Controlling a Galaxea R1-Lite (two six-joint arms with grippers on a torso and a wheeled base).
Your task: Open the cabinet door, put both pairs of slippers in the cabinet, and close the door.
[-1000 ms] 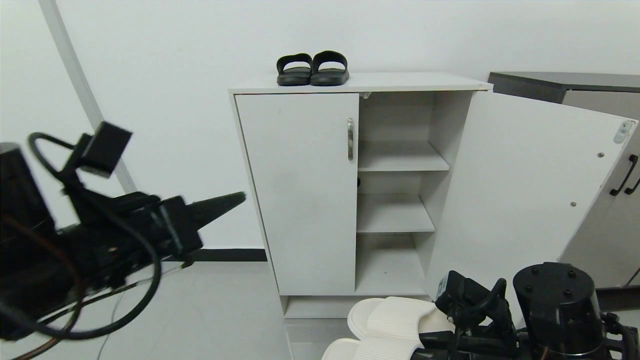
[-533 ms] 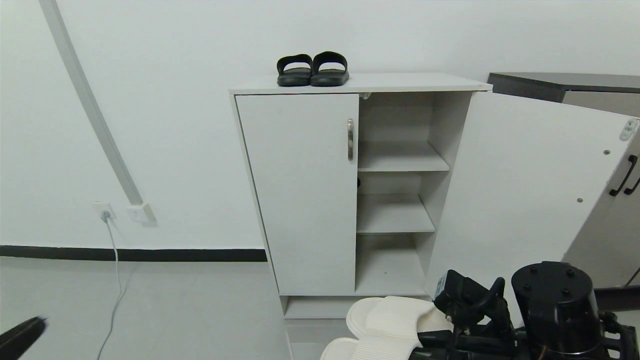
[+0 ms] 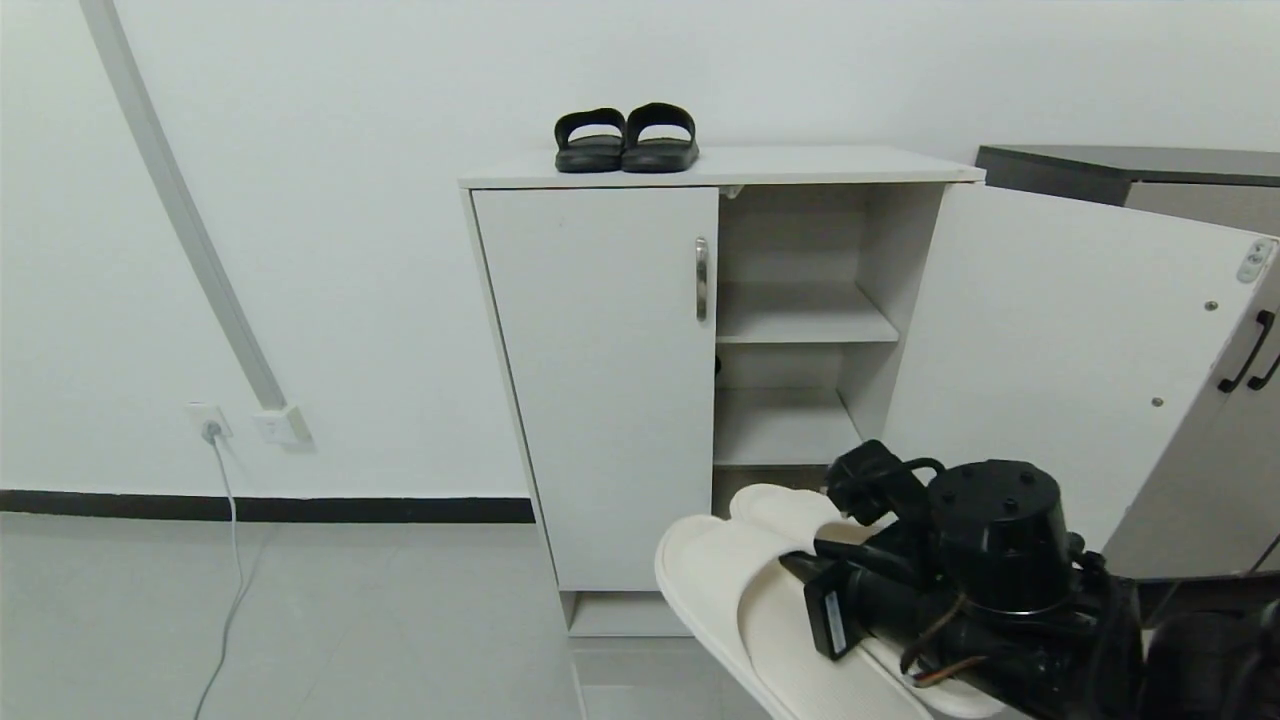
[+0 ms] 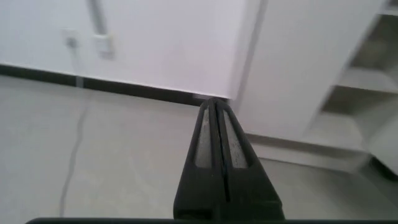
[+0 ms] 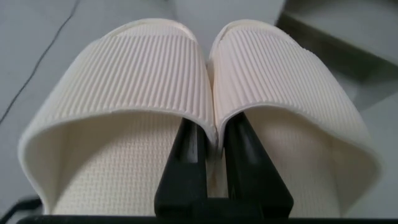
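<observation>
Far off to the left claw's (image 4: pixel 214 104) left, a wall socket (image 3: pixel 208 421) sits low on the white wall, with a cable (image 3: pixel 228 600) trailing from it down to the grey floor (image 3: pixel 350 620). The left claw hangs over that floor with its two fingers pressed flat together and nothing between them. Ahead of its tips and to their right stands the white cabinet (image 3: pixel 600 400).

The cabinet's left door (image 3: pixel 600 480) is shut, and its metal handle (image 3: pixel 701 279) is at the inner edge. High above both claws, the black slippers (image 3: pixel 625 140) sit side by side on the cabinet's top, toes toward the wall. To the right of the shut door the cabinet stands open, showing two shelves (image 3: pixel 800 315) and a bottom compartment.

The right claw (image 5: pixel 211 134) is clamped on the white slippers (image 3: pixel 725 570). One finger is tucked under each strap, and the two inner strap edges are pinched between them. The pair is held off the floor, soles down and side by side. The toes point away from the claw toward the cabinet's bottom compartment, and I cannot tell whether they have crossed its front edge.

Beyond the right claw and to its right, the open door (image 3: pixel 1050 380) swings wide. Past that door stands a grey cabinet (image 3: pixel 1200 480) with a dark top.
</observation>
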